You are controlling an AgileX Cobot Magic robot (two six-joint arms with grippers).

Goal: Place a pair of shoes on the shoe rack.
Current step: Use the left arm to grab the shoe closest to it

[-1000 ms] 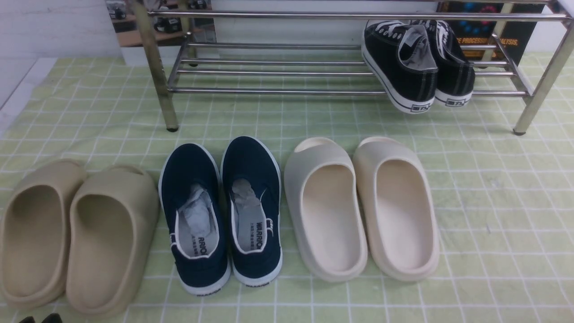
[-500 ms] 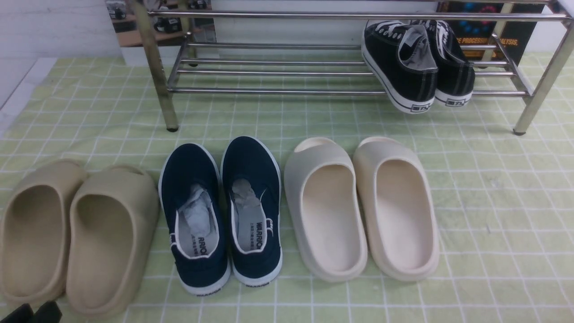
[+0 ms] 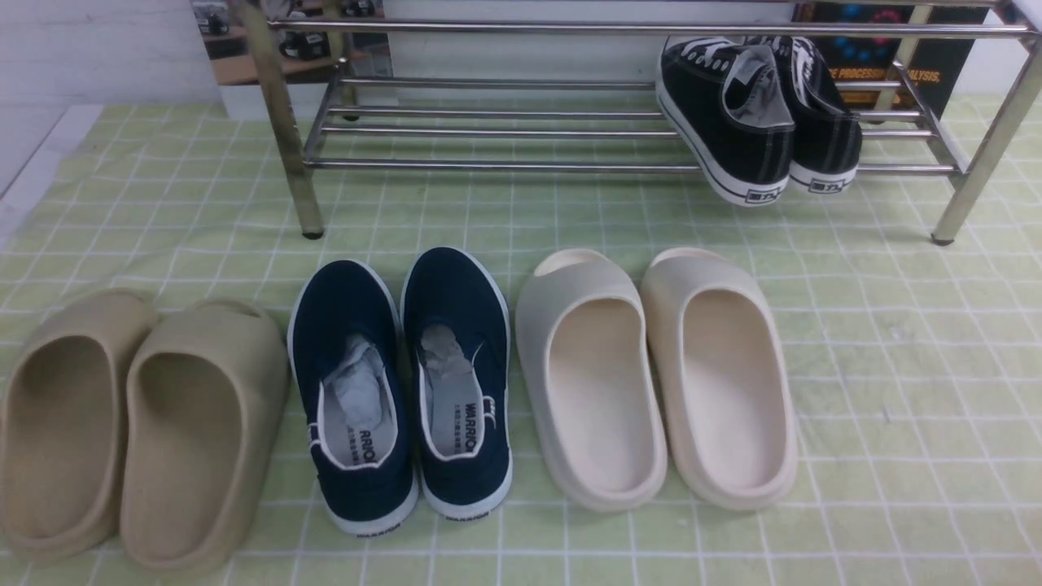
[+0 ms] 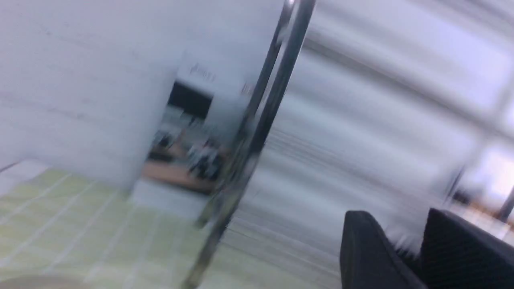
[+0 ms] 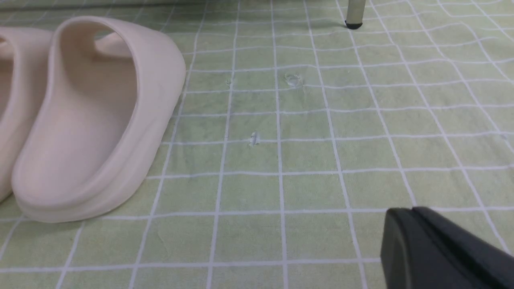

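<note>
The pair of shoes, two navy slip-ons with white soles, stands side by side on the cloth in the front view: the left shoe (image 3: pixel 342 309) and the right shoe (image 3: pixel 454 297), heels toward me. Behind them stands the chrome shoe rack (image 3: pixel 505 165); one of its upright legs (image 4: pixel 257 132) shows blurred in the left wrist view. Neither gripper appears in the front view. My left gripper (image 4: pixel 395 224) is open with a gap and nothing between its fingers. My right gripper (image 5: pixel 409 212) is shut and empty, low over the cloth, right of a cream slide (image 5: pixel 100 120).
A pair of black lace-up sneakers (image 3: pixel 749 122) sits on the rack's right end. Tan slides (image 3: pixel 138 423) lie left of the navy pair, cream slides (image 3: pixel 651 374) right of it. A green checked cloth (image 3: pixel 895 366) covers the table. A rack foot (image 5: pixel 354 14) stands beyond the right gripper.
The left gripper's black fingertips, which rose into the front view's bottom left corner half a second ago, have left that view. The shoes have not moved.
</note>
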